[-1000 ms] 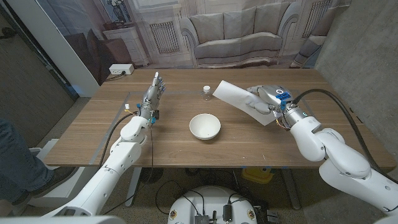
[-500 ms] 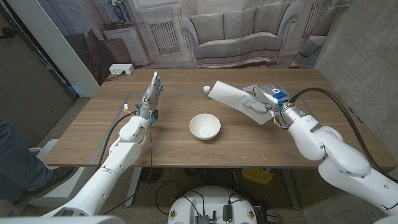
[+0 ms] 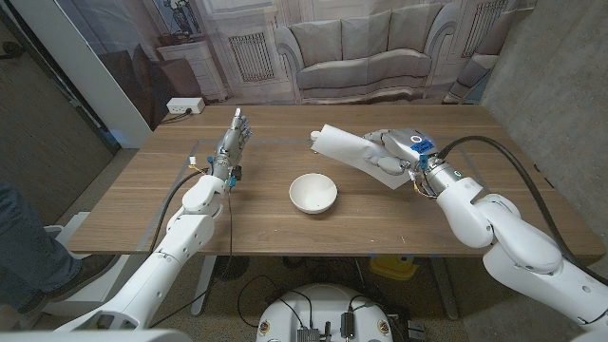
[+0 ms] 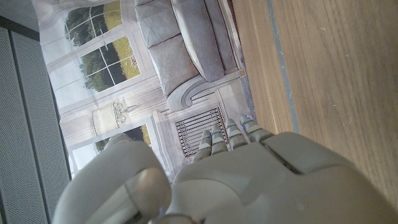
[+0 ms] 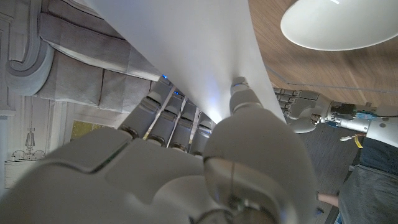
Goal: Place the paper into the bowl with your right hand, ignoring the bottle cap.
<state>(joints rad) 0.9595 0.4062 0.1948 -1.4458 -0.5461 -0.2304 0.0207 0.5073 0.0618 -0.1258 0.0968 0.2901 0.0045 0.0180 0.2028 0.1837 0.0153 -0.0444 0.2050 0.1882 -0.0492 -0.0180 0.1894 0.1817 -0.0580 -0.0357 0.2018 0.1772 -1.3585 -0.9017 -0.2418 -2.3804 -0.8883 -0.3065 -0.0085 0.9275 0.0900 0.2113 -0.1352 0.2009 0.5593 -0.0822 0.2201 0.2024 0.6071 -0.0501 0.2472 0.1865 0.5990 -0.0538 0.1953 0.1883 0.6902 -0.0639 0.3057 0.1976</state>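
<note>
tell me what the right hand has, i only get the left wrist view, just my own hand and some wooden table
Observer: The right hand holds a white sheet of paper up off the table.
Operator: where's the bowl from there
Observer: The round white bowl sits mid-table, nearer the robot than the paper and toward its left; the sheet's free end is not over it yet.
Operator: how's the grip
Observer: In the right wrist view the thumb presses the sheet against the fingers behind it.
</note>
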